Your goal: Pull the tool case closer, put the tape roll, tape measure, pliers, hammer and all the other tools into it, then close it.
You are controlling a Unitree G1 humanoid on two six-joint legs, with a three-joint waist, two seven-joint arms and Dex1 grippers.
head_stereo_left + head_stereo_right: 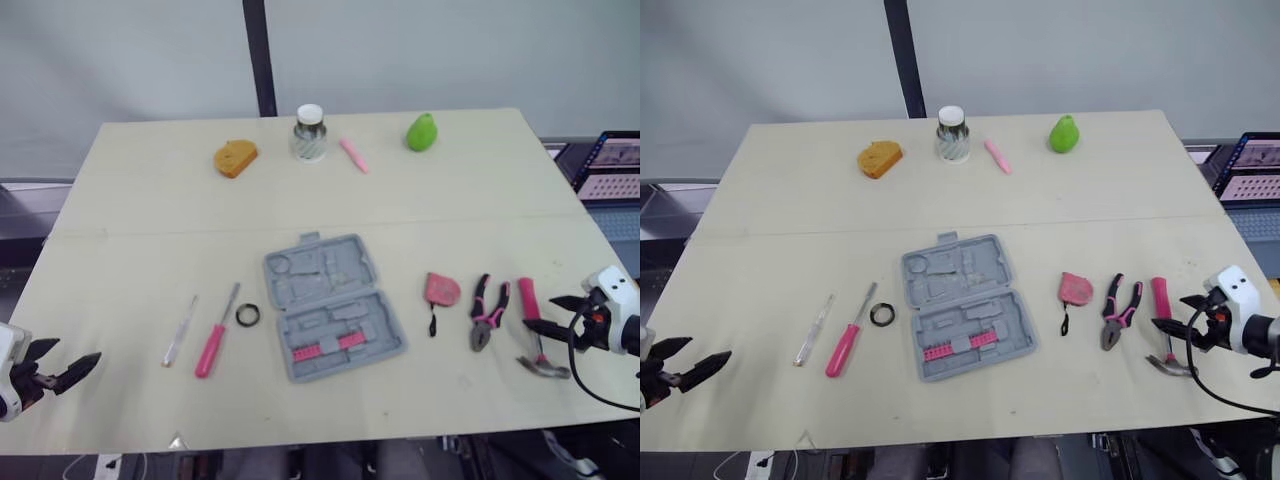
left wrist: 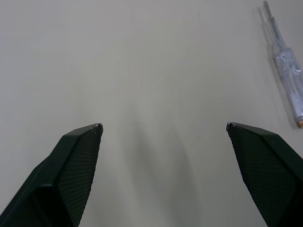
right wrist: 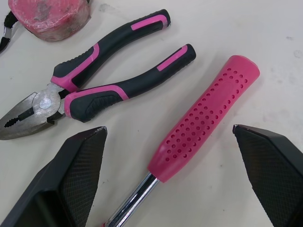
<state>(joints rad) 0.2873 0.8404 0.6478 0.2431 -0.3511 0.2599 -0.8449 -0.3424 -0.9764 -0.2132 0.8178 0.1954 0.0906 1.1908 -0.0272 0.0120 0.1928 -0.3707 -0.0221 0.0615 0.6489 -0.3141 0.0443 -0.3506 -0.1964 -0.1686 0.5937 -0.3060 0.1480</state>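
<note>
1. Tool case point(image 1: 333, 307): grey, lying open and flat at mid-table, turned slightly askew. A row of pink pieces sits in its nearer half.
2. To the robot's left of the case lie the tape roll point(image 1: 248, 314), a small black ring just beside the case, then the pink-handled screwdriver point(image 1: 212, 345), then the clear-handled screwdriver point(image 1: 180, 331). All three are apart from one another.
3. To the right of the case lie the tape measure point(image 1: 441, 289), the pliers point(image 1: 489, 310) and the hammer point(image 1: 533, 320), side by side and not touching. The hammer's head is close to the near right edge.
4. Left gripper point(image 2: 163, 125): fingers spread wide, holding nothing, over bare table point(image 1: 120, 250) by the near left corner. The clear-handled screwdriver is the nearest object.
5. Right gripper point(image 3: 168, 127): fingers spread to either side of the hammer's pink handle and not closed on it. The pliers lie just beside.
6. The far edge carries an orange-brown lump point(image 1: 235, 157), a jar point(image 1: 309, 133), a pink pen point(image 1: 353, 154) and a green pear point(image 1: 422, 131), all well apart from the tools.
7. Open surface runs between the far row and the case, and between the case and the near edge.
8. A laptop point(image 1: 615, 170) stands beyond the right edge.
</note>
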